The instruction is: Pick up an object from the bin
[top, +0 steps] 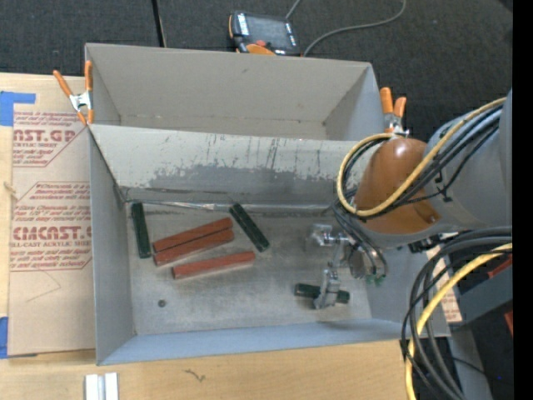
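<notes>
The bin (112, 257) holds three reddish-brown bars (193, 237) left of centre and two green sticks (250, 227). Near its front right corner hangs the hand (331, 297); whether open or closed, I cannot tell. Just beside it lies a short green piece (306, 290): likely light and stiff, best pinched across its width.

Robotics lab: cabled robot arm (400, 182) over grey metal bin (225, 86), wooden bench (250, 365), dark carpet (67, 7).
</notes>
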